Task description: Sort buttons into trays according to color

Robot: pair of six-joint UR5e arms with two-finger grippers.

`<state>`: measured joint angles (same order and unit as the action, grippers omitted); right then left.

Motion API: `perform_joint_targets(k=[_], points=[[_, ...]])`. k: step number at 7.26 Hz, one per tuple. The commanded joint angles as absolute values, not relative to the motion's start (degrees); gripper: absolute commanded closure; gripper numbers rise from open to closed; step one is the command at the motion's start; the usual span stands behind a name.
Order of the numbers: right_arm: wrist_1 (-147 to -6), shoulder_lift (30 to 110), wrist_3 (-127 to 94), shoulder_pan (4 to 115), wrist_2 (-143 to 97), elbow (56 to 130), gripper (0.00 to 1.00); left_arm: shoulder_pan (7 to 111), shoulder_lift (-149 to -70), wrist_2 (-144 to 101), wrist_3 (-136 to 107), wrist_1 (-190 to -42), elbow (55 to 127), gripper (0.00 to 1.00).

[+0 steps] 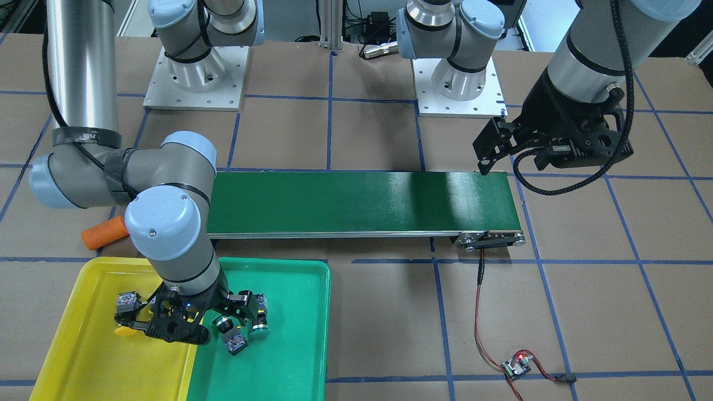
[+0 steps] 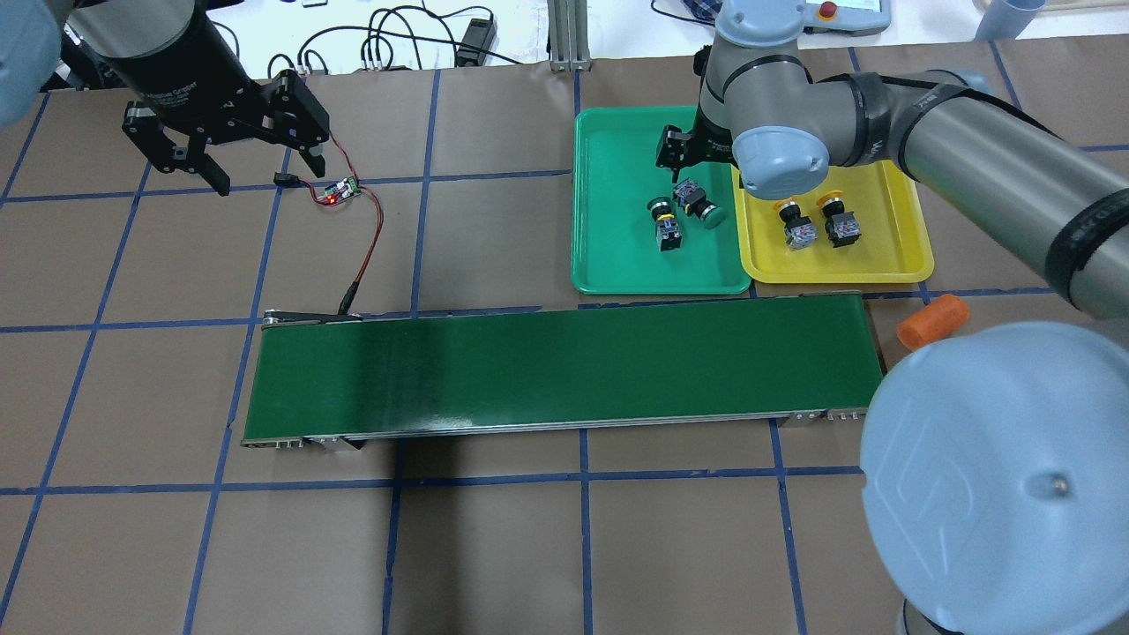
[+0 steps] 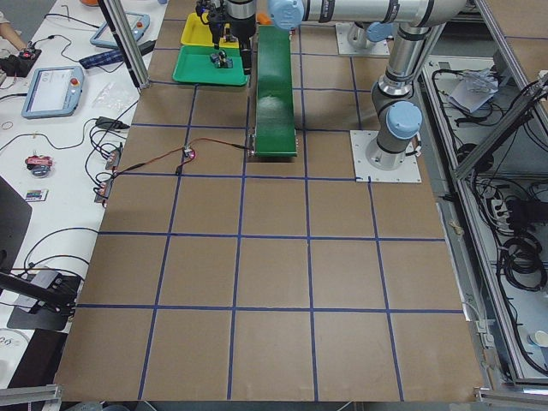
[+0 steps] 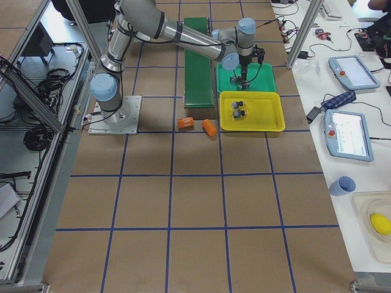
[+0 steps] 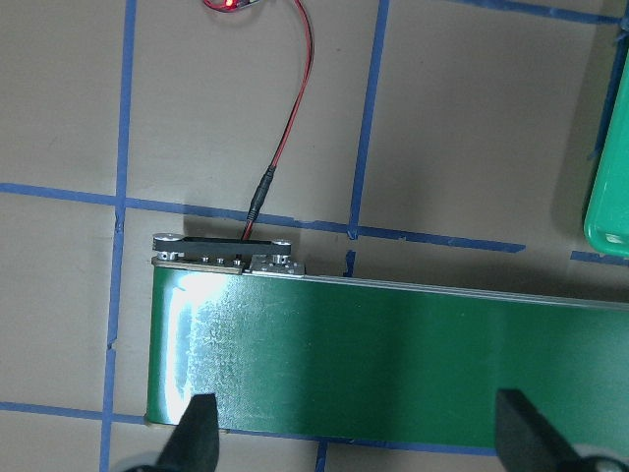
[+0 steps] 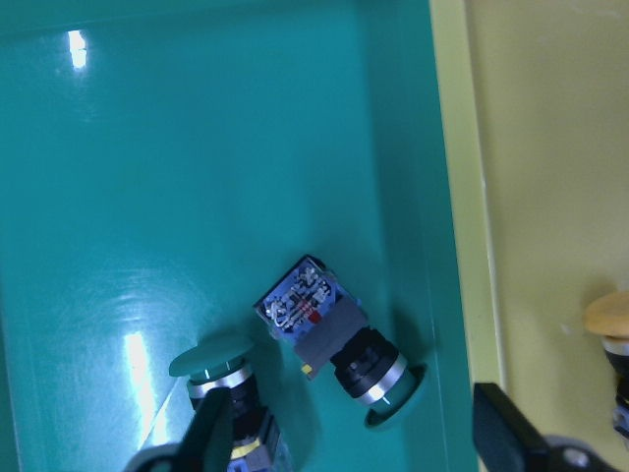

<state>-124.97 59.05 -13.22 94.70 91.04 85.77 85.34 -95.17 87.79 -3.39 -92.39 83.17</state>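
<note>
Green-capped buttons (image 2: 697, 201) lie close together in the green tray (image 2: 617, 256), and the yellow-capped pair (image 2: 794, 225) sits in the yellow tray (image 2: 882, 265) just beside it. Both trays are near the bench edge opposite the robot, toward its right end. We see the right gripper (image 6: 356, 433) over the green pair, fingers spread and holding nothing (one cap points at the yellow tray). The left gripper (image 2: 265, 168), likewise released, hovers near the far left corner.

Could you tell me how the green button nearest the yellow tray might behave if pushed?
The green button lies on its side; its round cap would likely make it pivot in an arc. Its blocky body should probably stop free rolling.
</note>
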Motion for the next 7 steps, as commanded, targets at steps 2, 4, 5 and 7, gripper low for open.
perform_joint_targets(k=[2,4,5,7], points=[[-107.5,72.1,-12.6,91.3,91.0,86.1,0.0,85.3,-95.3,87.7,-3.4,-92.4,83.1,0.0],[-92.9,81.0,-10.4,89.4,90.2,87.1,0.0,85.3,-95.0,87.7,-3.4,-92.3,83.1,0.0],[-88.0,87.5,-10.4,89.6,90.1,88.8,0.0,85.3,-94.9,87.7,-3.4,-92.3,83.1,0.0],[-84.1,97.4,-10.8,90.0,90.3,94.4,0.0,85.3,-94.9,87.7,-3.4,-92.4,83.1,0.0]])
